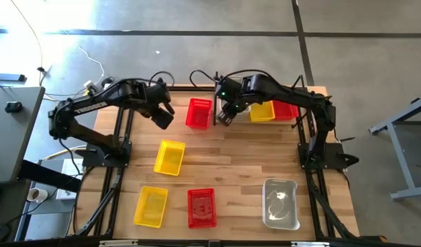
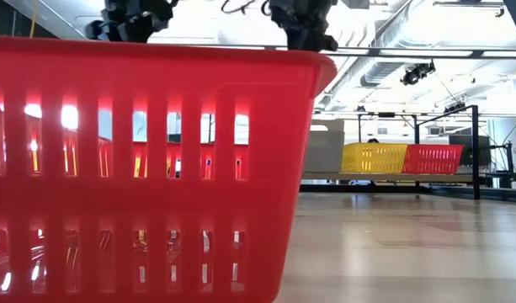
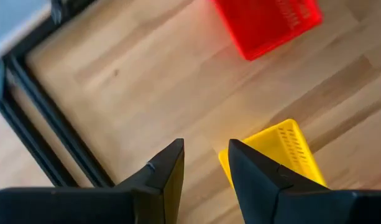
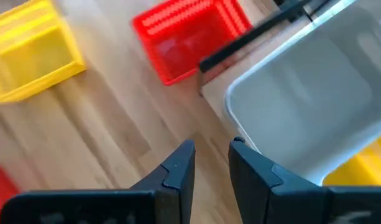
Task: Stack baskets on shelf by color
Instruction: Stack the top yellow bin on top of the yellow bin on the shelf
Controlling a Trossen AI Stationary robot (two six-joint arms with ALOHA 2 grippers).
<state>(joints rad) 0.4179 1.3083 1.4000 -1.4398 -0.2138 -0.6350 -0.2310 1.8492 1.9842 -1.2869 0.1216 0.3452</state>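
Observation:
The black rod shelf [image 1: 303, 103] stands at the table's far right and holds a yellow basket [image 1: 262, 111] and a red basket [image 1: 286, 110] side by side. A clear basket [image 4: 308, 93] sits beside the yellow one, next to my right gripper. A red basket [image 1: 198, 113] rests on the table at far centre. Two yellow baskets [image 1: 169, 157] [image 1: 150, 206], a red one [image 1: 201, 207] and a clear one [image 1: 280, 202] rest on the table nearer. My left gripper [image 1: 162, 113] hangs open left of the far red basket. My right gripper [image 1: 224, 113] hangs open just right of it.
Black arm-mount frames run along the table's left [image 1: 117, 158] and right [image 1: 313, 158] sides. In the low view the near red basket [image 2: 140, 168] fills the foreground and hides much of the table. Bare wood lies at the table's middle [image 1: 231, 161].

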